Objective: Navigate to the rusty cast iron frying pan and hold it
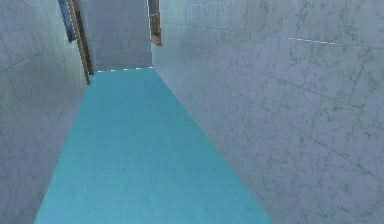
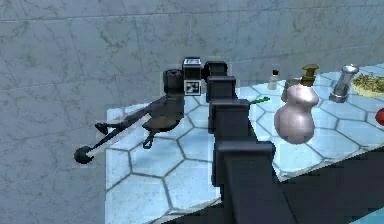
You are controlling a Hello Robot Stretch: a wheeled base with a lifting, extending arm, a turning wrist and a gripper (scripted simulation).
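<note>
The driving part looks finished. In the arm side view the robot stands against a hexagon-tiled counter [image 2: 330, 140], and the arm [image 2: 240, 150] reaches out across it from the bottom edge. The frying pan [image 2: 160, 122] sits left of centre, a dark, tilted round pan whose short handle points down over the counter. The tone is dull brown-black, possibly rust. The pincer [image 2: 165, 98] shows just above the pan. Whether its fingers are apart or together cannot be told, nor whether it holds anything. What seems left is a sure hold with the pan clear of the counter. A pale vase [image 2: 295, 118] stands right of the arm.
</note>
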